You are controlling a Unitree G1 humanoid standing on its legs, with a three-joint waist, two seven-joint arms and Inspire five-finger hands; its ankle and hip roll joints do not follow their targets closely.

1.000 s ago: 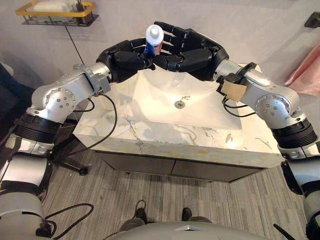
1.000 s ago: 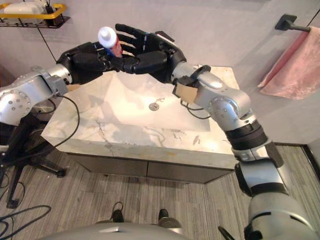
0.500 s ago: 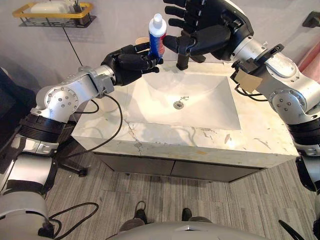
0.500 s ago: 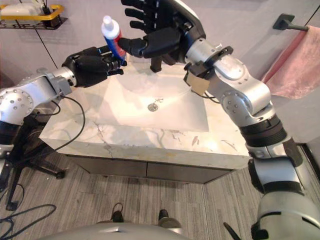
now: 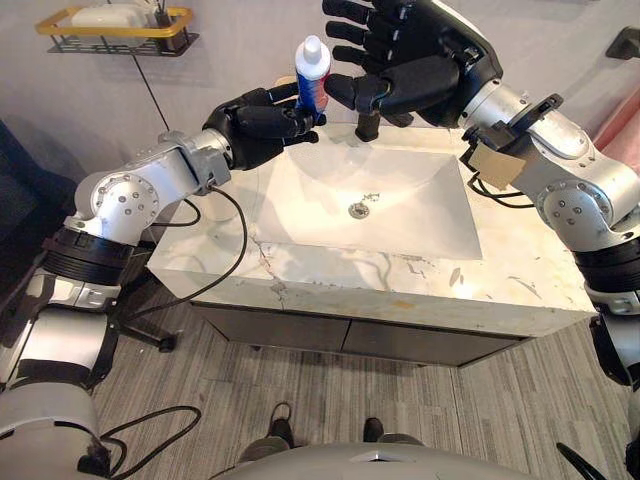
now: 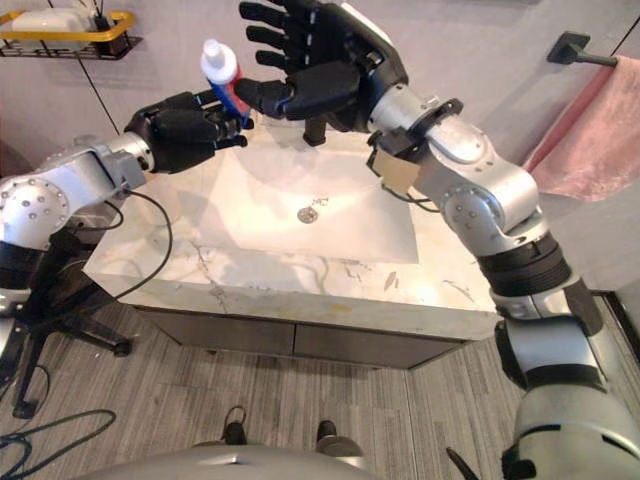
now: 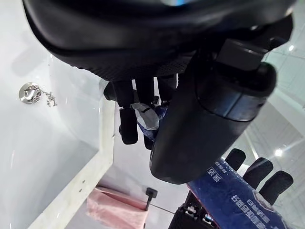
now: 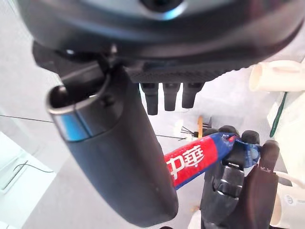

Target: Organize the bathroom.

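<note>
The tube [image 5: 312, 75] was blue and red with a white cap. Both the left robot hand [image 5: 262, 120] and the right robot hand [image 5: 405, 60] were black. The surface [image 5: 420, 285] was white marble with grey-brown veins. The towel [image 6: 590, 135] was pink, the shelf [image 5: 110, 28] yellow-rimmed, the floor [image 5: 300, 390] grey wood-grain.

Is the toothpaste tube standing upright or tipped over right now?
Upright. The toothpaste tube stands with its white cap on top, its lower end gripped in the left hand above the sink's back edge; the open right hand is beside it.
</note>
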